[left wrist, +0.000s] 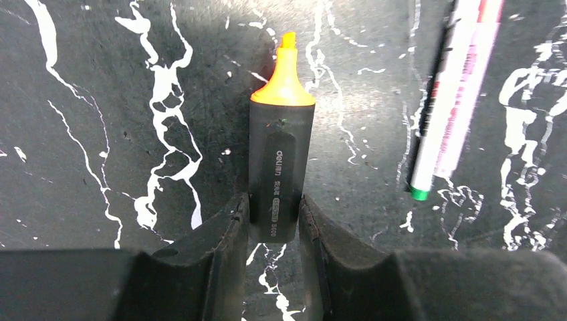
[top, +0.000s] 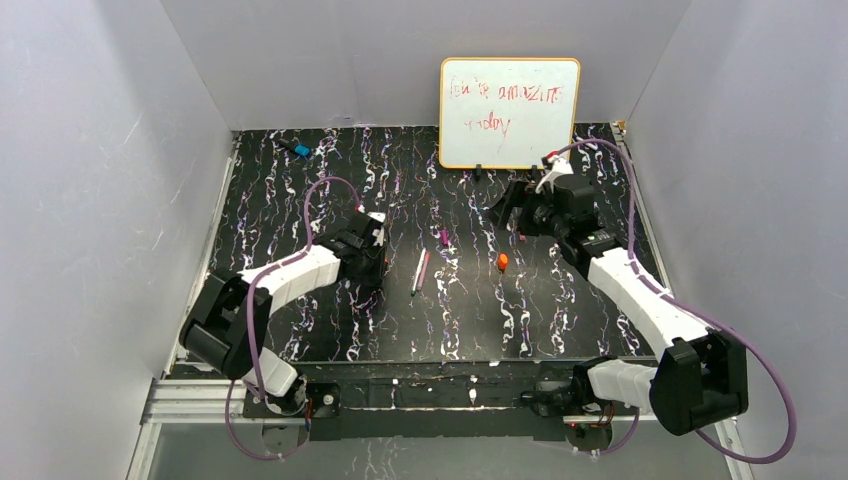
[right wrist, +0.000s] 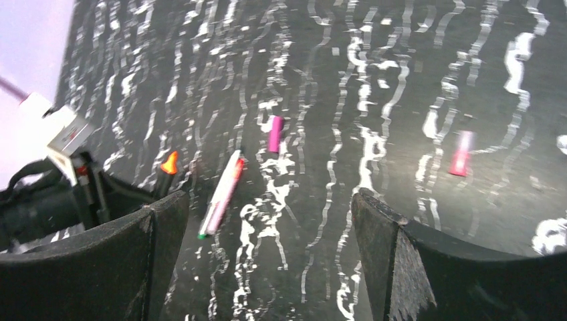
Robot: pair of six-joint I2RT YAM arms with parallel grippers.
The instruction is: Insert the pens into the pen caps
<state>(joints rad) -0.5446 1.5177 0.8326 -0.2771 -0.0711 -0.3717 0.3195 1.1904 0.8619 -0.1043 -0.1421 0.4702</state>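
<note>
My left gripper [left wrist: 274, 217] is shut on the rear end of the black-bodied pen [left wrist: 281, 157]. Its bare orange tip [left wrist: 286, 63] points away from the wrist, low over the table. In the top view this gripper [top: 368, 262] sits left of centre. Two slim pens, one white with a green end [left wrist: 441, 134] and one pink [left wrist: 476, 73], lie side by side [top: 420, 270] just right of it. A magenta pen cap [top: 444, 237] and an orange pen cap [top: 502, 261] lie loose farther right. My right gripper [top: 507, 210] hovers open and empty [right wrist: 267, 197] below the whiteboard.
A whiteboard [top: 509, 112] with red writing stands at the back, behind the right gripper. A small blue and black object [top: 298, 149] lies at the back left. Grey walls close in the black marbled table [top: 330, 330] on three sides.
</note>
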